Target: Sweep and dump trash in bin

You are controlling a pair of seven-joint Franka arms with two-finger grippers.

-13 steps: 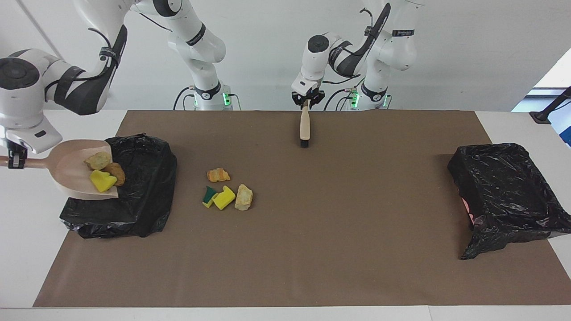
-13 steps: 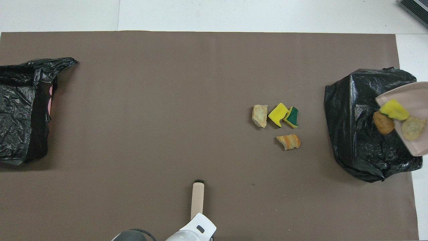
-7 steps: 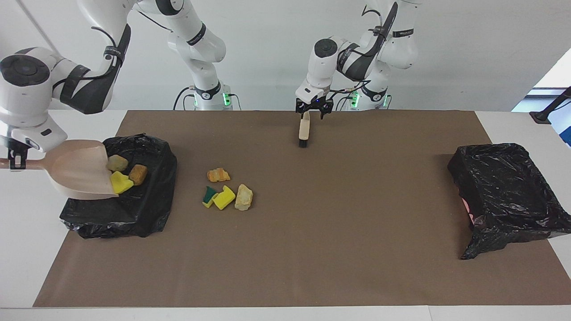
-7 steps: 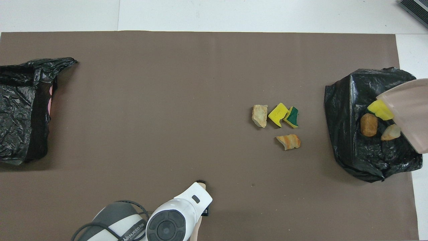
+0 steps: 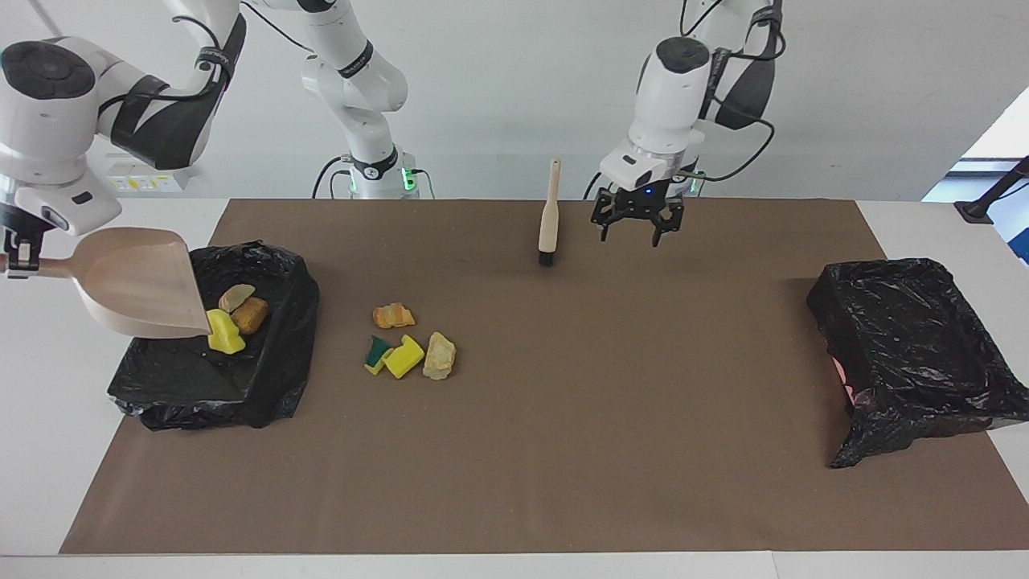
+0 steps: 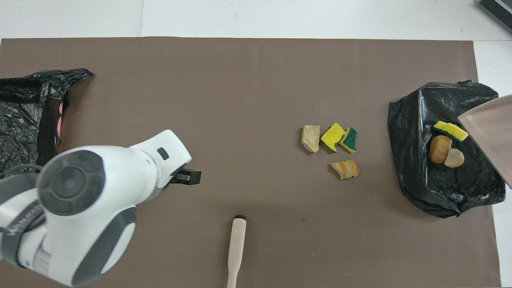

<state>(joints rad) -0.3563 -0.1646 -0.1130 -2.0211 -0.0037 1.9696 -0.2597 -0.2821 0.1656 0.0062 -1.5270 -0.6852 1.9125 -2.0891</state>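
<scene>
You're seeing the right gripper [image 5: 18, 259] clamping the dustpan [image 5: 141, 281] handle, tipping it over the bin [image 5: 265, 378] holding three scraps [image 5: 233, 314]; four scraps [image 5: 406, 342] are lying beside it; the left gripper [image 5: 637, 229] is hovering spread wide near the brush [image 5: 549, 217].

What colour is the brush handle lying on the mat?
The brush has a pale beige handle with black bristles; the overhead view shows it best.
</scene>
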